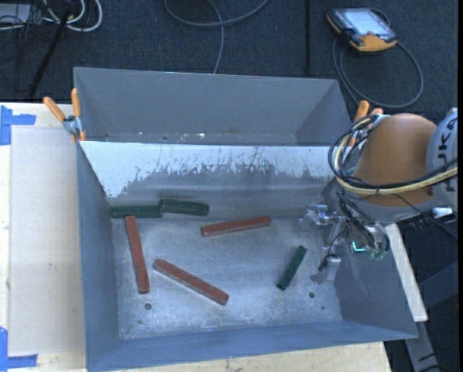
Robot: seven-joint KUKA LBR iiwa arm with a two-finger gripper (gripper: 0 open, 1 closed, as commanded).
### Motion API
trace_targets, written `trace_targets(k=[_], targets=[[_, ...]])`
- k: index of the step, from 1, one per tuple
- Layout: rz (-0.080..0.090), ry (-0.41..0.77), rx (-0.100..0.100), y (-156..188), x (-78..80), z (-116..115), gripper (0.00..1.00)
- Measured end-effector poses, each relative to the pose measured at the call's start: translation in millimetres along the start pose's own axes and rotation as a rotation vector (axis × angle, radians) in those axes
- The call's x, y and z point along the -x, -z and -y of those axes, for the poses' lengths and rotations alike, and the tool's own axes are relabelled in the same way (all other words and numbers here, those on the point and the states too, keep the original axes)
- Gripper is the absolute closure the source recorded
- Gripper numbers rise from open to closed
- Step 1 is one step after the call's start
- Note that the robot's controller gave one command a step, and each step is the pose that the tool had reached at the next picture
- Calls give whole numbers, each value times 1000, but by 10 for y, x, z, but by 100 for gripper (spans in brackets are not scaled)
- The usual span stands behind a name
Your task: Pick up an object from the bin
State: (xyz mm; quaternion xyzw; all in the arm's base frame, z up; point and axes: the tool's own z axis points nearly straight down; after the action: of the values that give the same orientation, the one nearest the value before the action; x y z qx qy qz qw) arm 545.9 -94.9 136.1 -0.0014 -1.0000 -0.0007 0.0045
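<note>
My gripper (326, 263) hangs low at the bin's right side, close to the right wall and just above the floor. Nearest to it is a short dark green stick (292, 267), lying slantwise on the floor just to its left and apart from it. Further left and back, a red-brown stick (235, 225) lies almost level. Nothing shows held in the gripper.
A second red-brown stick (190, 281) lies slanted near the front middle, and a third (136, 254) lies lengthwise along the left side. Two dark green sticks (160, 208) lie end to end at the back left. The arm's orange cover and cables hang over the right rim.
</note>
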Motion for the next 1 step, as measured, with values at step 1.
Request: trace_targets(k=[1], targets=[[7, 3, -1, 35, 19, -2, 0]])
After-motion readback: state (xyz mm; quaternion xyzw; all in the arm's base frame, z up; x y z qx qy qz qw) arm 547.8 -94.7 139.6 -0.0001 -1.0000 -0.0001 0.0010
